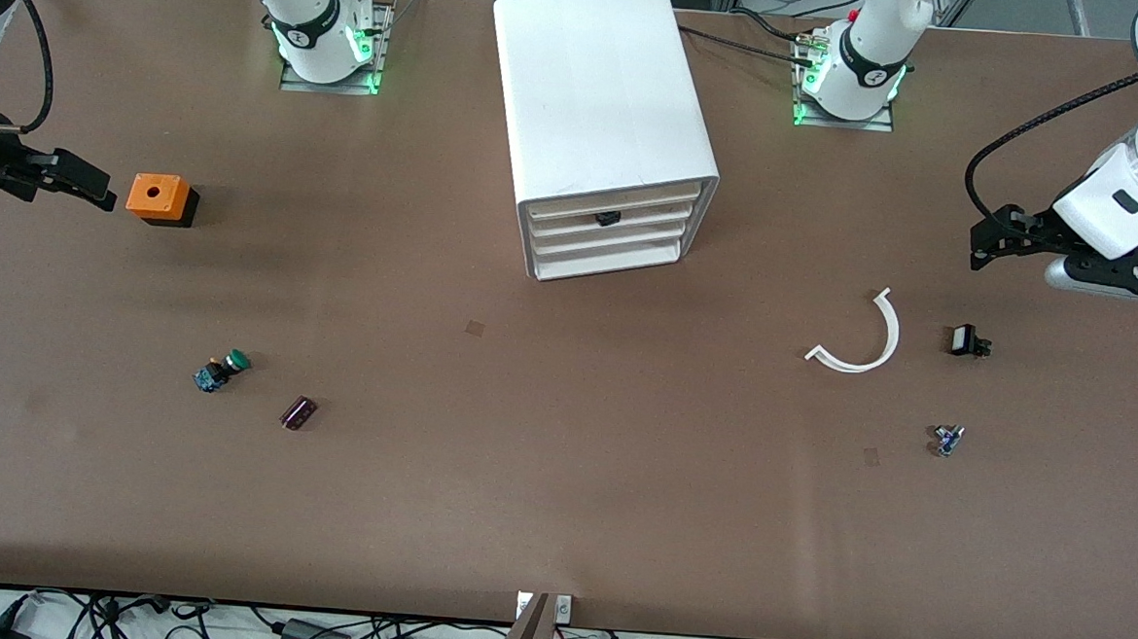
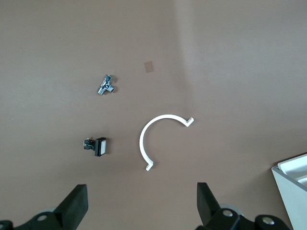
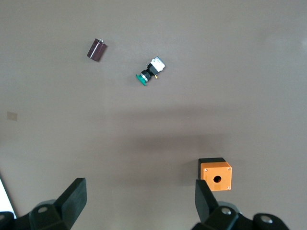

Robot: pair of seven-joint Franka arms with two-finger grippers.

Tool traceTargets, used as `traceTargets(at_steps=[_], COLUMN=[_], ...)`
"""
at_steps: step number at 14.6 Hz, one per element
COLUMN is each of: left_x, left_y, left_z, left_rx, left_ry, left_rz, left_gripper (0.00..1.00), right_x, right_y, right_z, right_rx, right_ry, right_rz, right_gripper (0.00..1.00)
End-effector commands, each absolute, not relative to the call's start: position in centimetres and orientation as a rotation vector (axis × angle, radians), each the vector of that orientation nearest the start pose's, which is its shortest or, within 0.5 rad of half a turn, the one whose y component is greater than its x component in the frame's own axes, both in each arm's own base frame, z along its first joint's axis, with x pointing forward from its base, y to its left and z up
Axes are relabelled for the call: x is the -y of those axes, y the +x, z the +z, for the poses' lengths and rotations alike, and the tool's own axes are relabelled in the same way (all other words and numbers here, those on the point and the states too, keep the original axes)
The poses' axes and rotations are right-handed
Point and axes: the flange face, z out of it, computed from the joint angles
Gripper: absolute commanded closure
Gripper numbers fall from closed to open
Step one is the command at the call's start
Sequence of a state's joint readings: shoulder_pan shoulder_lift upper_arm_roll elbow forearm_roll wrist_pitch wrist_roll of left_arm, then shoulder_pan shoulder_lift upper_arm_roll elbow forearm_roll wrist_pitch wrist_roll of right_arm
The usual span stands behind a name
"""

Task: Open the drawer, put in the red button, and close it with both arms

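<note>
At the middle of the surface [image 1: 559,514], close to the arm bases, stands a white drawer unit [image 1: 605,97]; its stacked fronts face the front camera and sit flush; one front carries a small black handle [image 1: 606,218].

Red button: no red mushroom cap can be made out in any view; its position, heading and long axis cannot be told.

Nearest in kind is a green-capped button [image 1: 220,371], lying on its side toward the right arm's end; its long axis runs aslant, with the cap end farther from the front camera and turned toward the drawer unit, and the blue body end nearer; a dark maroon cylinder [image 1: 298,412] lies just beside it, slightly nearer the camera; an orange box [image 1: 158,199] with a hole on top sits farther from the camera than both.

Toward the left arm's end lie a white curved strip [image 1: 860,340], a black-and-white switch [image 1: 967,340] beside it, and a small blue-and-silver part [image 1: 947,440] nearer the camera; no cap shows on that part.

Left claw [image 2: 141,201]: up over the surface near the switch, fingers wide apart, holding nothing.

Right claw [image 3: 139,196]: over the surface beside the orange box, fingers wide apart, holding nothing.
</note>
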State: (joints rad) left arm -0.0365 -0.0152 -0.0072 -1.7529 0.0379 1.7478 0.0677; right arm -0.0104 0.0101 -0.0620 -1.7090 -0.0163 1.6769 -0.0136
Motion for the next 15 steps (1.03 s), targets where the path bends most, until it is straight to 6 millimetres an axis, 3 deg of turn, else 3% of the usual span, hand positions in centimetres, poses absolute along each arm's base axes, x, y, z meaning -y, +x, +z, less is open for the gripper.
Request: traceTargets(at_steps=[1, 3, 15], left_x=[2.2, 2.7, 3.1], left_y=[55.4, 55.6, 56.3], left_z=[56.7, 57.6, 57.2], left_rx=[-0.228, -0.238, -0.245], left_ry=[-3.080, -3.080, -3.086], left_rz=[0.009, -0.015, -0.009], left_gripper=[0.00, 0.00, 0.00], right_x=[4.0, 4.0, 3.0], right_y=[54.1, 54.2, 54.3], right_z=[56.2, 56.4, 57.6], right_rx=[-0.064, -0.062, -0.032], right_ry=[-3.172, -3.172, -3.162], right_rz=[0.017, 0.017, 0.028], right_gripper=[0.00, 0.00, 0.00])
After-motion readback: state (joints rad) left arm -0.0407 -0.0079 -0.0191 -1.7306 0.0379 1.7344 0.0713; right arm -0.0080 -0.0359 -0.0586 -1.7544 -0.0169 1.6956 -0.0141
